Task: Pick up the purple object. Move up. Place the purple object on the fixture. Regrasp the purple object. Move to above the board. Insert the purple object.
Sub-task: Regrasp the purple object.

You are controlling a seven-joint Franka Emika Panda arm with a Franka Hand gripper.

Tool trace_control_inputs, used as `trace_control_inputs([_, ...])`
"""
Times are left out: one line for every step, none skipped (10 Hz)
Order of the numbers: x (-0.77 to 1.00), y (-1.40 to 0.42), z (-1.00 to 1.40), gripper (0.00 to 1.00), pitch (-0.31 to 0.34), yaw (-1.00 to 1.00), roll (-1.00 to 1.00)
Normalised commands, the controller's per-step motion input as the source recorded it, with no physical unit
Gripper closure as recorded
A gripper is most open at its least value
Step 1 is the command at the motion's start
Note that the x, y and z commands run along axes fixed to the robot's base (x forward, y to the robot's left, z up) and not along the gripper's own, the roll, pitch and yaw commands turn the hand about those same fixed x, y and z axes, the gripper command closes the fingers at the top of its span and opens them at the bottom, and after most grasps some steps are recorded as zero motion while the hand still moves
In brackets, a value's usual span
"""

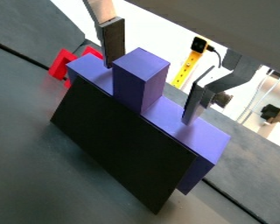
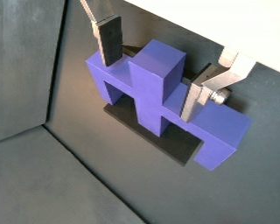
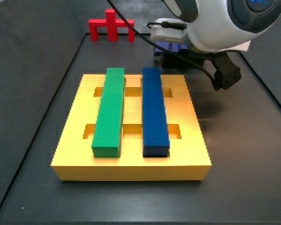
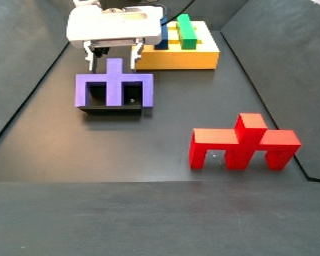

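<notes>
The purple blocky bridge-shaped piece [image 4: 113, 89] rests on the small black box-like fixture [image 4: 112, 108], its wide body lying across the holder and its raised central stub [image 1: 140, 77] pointing up toward the wrist. In both wrist views the pincer [image 2: 150, 72] stands directly over it, one flat silver finger [image 1: 112, 44] on each side of the stub. The jaws are spread and a clear gap shows between each dark pad and the stub, so the pincer grips nothing. The piece's long axis runs along the line joining the two fingers, so closing them would pinch the stub from its two opposite faces. By my reading this is the regrasp step: the piece is set down and the new hold is not yet taken. The piece is matte and sharp-edged, with flat faces that should give the pads a square bearing. Beyond it on the dark tabletop [image 4: 69, 190] lie the thick yellow slotted board [image 3: 133, 141] and a red pronged piece [image 4: 243, 145], both well apart from the fixture.
</notes>
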Motion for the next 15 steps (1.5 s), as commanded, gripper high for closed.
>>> trace_control_inputs([-0.05,0.00,-0.01,0.00,-0.137,0.10,-0.46])
trace_control_inputs([0.00,0.00,0.00,0.00,-0.089,0.05,-0.34])
trace_control_inputs([0.00,0.00,0.00,0.00,0.000,0.00,-0.06])
trace_control_inputs([0.00,0.00,0.00,0.00,0.000,0.00,0.00])
trace_control_inputs([0.00,0.00,0.00,1.00,0.000,0.00,0.00])
trace_control_inputs([0.00,0.00,0.00,1.00,0.000,0.00,0.00])
trace_control_inputs([0.00,0.00,0.00,1.00,0.000,0.00,0.00])
trace_control_inputs([0.00,0.00,0.00,1.00,0.000,0.00,0.00])
trace_control_inputs([0.00,0.00,0.00,1.00,0.000,0.00,0.00])
trace_control_inputs([0.00,0.00,0.00,1.00,0.000,0.00,0.00])
trace_control_inputs([0.00,0.00,0.00,1.00,0.000,0.00,0.00])
trace_control_inputs([0.00,0.00,0.00,1.00,0.000,0.00,0.00])
trace_control_inputs([0.00,0.00,0.00,1.00,0.000,0.00,0.00])
trace_control_inputs([0.00,0.00,0.00,1.00,0.000,0.00,0.00])
trace_control_inputs([0.00,0.00,0.00,1.00,0.000,0.00,0.00])
